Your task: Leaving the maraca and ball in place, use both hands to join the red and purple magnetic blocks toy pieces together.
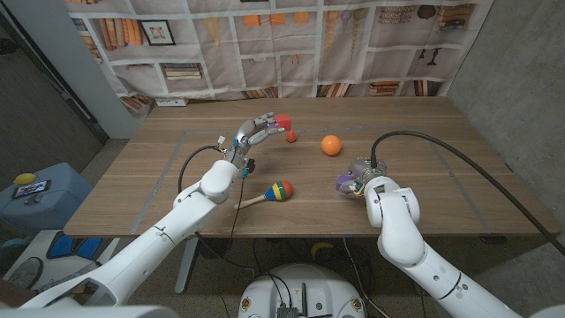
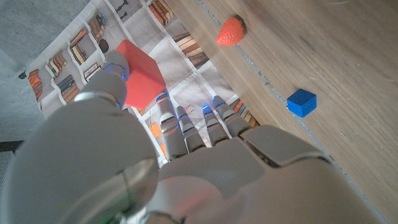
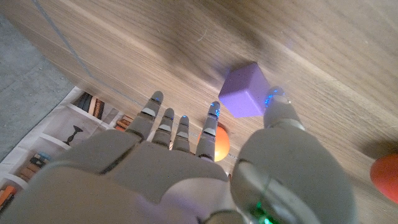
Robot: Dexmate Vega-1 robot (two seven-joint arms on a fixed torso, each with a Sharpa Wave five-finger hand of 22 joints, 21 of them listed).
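My left hand (image 1: 254, 132) is raised over the far middle of the table and pinches the red block (image 1: 283, 121) between its thumb and fingers. The left wrist view shows the same red block (image 2: 140, 74) at the fingertips (image 2: 180, 115). My right hand (image 1: 364, 175) is low over the table at the right and is open around the purple block (image 1: 344, 183). In the right wrist view the purple block (image 3: 244, 91) sits between the thumb and a fingertip (image 3: 213, 112). The orange ball (image 1: 331, 145) lies between the two hands. The maraca (image 1: 274, 192) lies nearer the front.
A small red strawberry toy (image 1: 291, 136) lies just below the red block, also seen as the strawberry (image 2: 231, 31) in the left wrist view. A blue cube (image 2: 301, 102) lies on the wood near it. The orange ball (image 3: 217, 142) shows beyond my right fingers. A black cable (image 1: 459, 163) arcs over the right side.
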